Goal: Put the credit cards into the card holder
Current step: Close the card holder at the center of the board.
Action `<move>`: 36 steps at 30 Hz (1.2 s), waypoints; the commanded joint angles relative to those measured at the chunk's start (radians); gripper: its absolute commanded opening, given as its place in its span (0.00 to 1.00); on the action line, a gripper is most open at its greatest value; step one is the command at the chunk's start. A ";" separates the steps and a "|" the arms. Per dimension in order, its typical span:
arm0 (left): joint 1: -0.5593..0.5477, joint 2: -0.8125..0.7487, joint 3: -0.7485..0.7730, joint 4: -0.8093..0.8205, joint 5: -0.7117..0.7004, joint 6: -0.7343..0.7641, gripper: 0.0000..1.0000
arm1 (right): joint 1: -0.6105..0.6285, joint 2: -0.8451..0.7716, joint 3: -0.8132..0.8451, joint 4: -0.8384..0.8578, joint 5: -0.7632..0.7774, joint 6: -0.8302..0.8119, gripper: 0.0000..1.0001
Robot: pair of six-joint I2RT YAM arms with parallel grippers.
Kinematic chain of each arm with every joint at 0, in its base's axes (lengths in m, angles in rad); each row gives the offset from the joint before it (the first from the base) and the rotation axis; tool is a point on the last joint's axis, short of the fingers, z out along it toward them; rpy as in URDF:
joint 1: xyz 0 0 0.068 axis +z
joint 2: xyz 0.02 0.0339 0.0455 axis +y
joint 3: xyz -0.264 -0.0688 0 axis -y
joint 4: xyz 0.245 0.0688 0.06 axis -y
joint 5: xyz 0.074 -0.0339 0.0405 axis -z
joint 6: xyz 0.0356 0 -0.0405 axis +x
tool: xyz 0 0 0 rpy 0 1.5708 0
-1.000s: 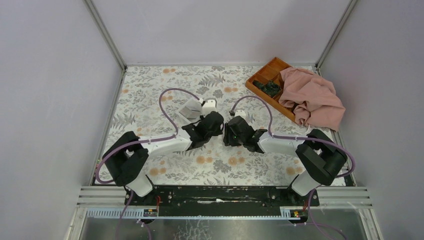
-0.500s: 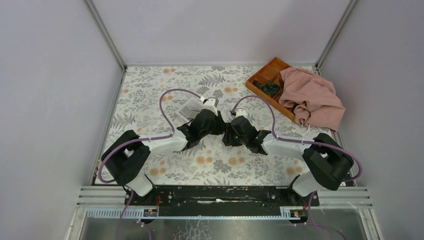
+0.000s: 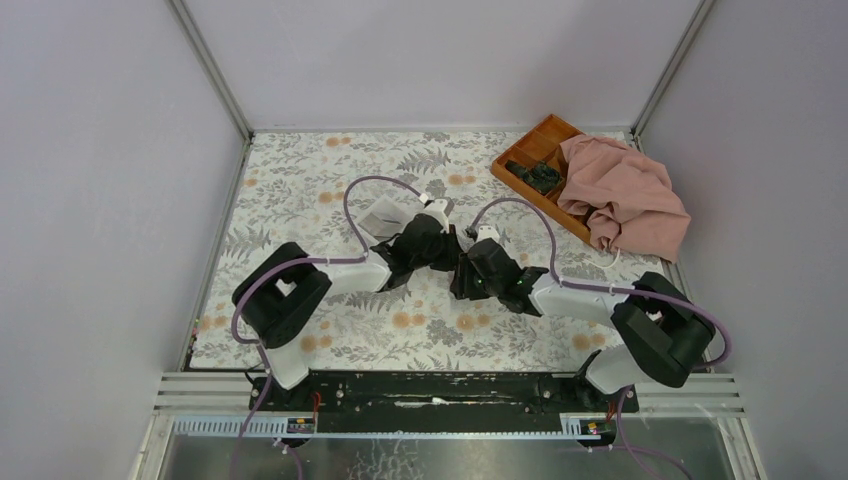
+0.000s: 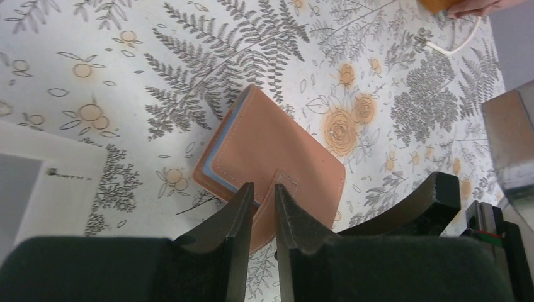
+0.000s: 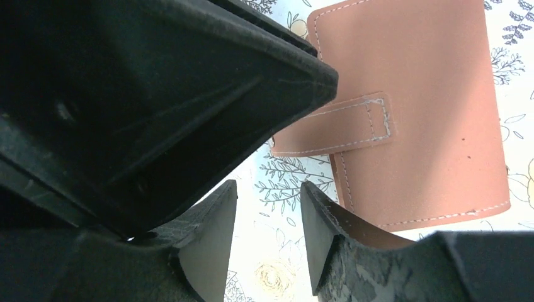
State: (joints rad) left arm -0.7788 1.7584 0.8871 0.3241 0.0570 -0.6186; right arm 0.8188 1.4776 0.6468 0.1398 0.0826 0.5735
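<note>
Left claw swung inward, hovering over card holder (strap edge).

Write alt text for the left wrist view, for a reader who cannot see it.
The left gripper hovers above the strap of a closed tan card holder lying on a floral tablecloth, with blue edges of credit cards showing along one side. A white box sits at the picture's left edge.

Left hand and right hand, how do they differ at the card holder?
The left hand has its fingers nearly together, hovering over the card holder near its strap; the right hand stands wider, only tablecloth between its fingers. The left hand is over the holder; the right hand sits beside its edge. Both are black and close to it.
</note>
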 commanded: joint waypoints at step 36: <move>-0.074 0.103 0.058 -0.142 -0.159 -0.046 0.18 | -0.251 -0.265 -0.017 -0.094 0.052 -0.131 0.68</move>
State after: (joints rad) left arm -0.8448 1.8351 0.9150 0.2188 -0.0715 -0.6624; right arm 0.6334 1.1790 0.6106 -0.0387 0.2230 0.4908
